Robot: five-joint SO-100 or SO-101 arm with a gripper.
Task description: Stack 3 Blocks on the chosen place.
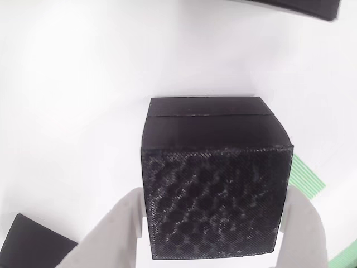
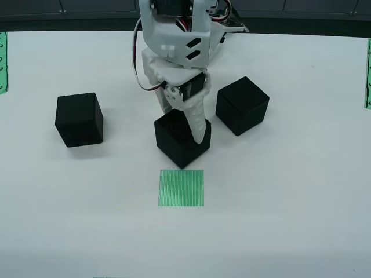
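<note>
Black honeycomb-textured cube (image 2: 181,145) clamped in white gripper (image 1: 215,223) | frame centre | first block | next: onto green striped square patch (image 2: 181,187)

Three black cubes (image 2: 182,139) (image 2: 79,119) (image 2: 242,105) on table; middle one (honeycomb-textured) nearest green striped patch (image 2: 181,187).

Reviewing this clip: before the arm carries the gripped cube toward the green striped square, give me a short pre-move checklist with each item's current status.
1. Fingers on both sides of the held cube: ok; the gripper brackets it in the wrist view.
2. Grip firm enough to lift: cannot tell; contact pressure is not visible.
3. Green striped square free of objects: ok.
4. Path from cube to square unobstructed: ok; bare table lies between.
5. Left cube and right cube apart from the held one: ok.
6. Cube lifted off the table: cannot tell.
</note>
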